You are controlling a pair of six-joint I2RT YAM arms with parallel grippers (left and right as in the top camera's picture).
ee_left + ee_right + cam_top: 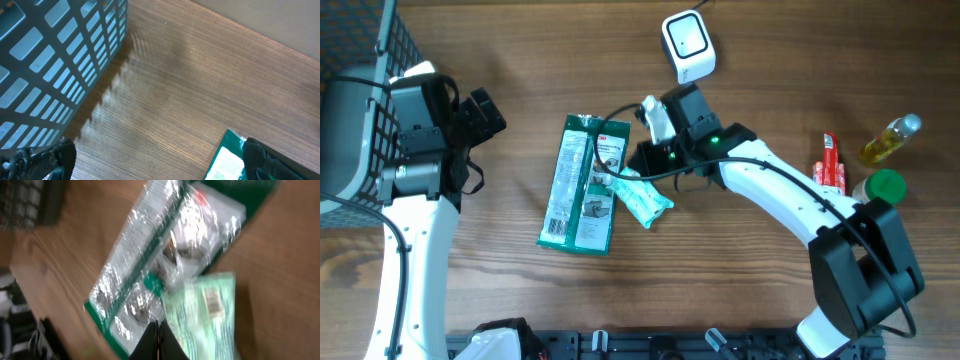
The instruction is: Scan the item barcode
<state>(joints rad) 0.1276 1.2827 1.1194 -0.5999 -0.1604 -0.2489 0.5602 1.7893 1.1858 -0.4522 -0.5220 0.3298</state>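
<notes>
Packet (205,315) held in closed right tool (158,330)

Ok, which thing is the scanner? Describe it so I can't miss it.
Look along the table's far edge, just beyond the right pincer. The scanner stands there alone: a small white box with a dark-rimmed square window, unlike the green pack lying flat mid-table and the mint pouch held in that pincer.

Matt wood-grain table (740,290), glossy crinkled-film green package (582,185) (glare-streaked), shiny pale pouch (645,203), plastic lattice basket (75,55)
</notes>
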